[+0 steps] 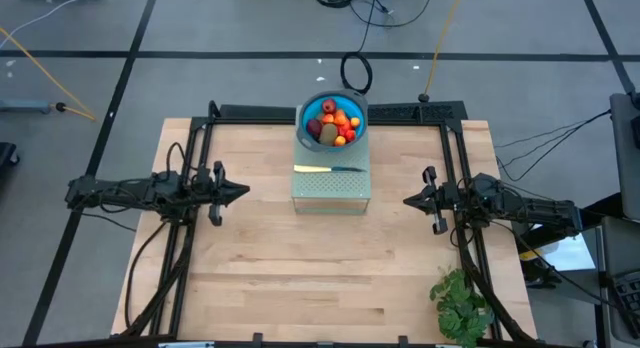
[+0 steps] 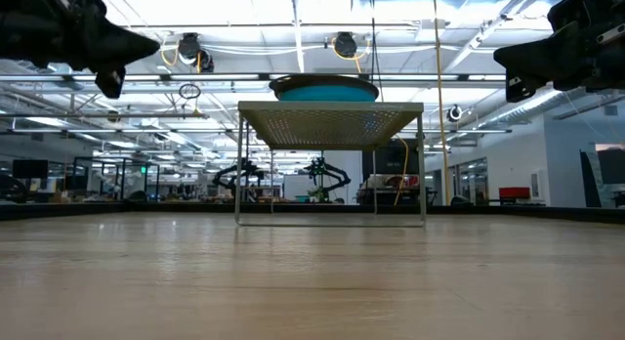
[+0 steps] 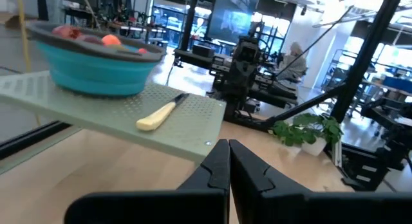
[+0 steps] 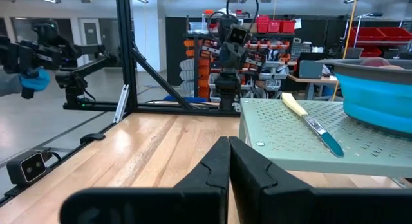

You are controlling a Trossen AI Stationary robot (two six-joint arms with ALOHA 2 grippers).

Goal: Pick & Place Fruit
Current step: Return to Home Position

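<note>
Since the fruit (image 1: 335, 122) already sits heaped in the blue bowl (image 1: 303, 128) on the shelf (image 1: 335, 193), upper centre of the high view, both arms look parked clear of it: left gripper (image 1: 243, 193) at mid-left, right gripper (image 1: 408, 200) at mid-right, each clenched on nothing.

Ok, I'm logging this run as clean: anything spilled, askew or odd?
Nothing stands out. The fruit sits in the blue bowl on the shelf, the knife lies flat beside it, nothing spilled on the table. Left gripper and right gripper wait at the sides.
</note>
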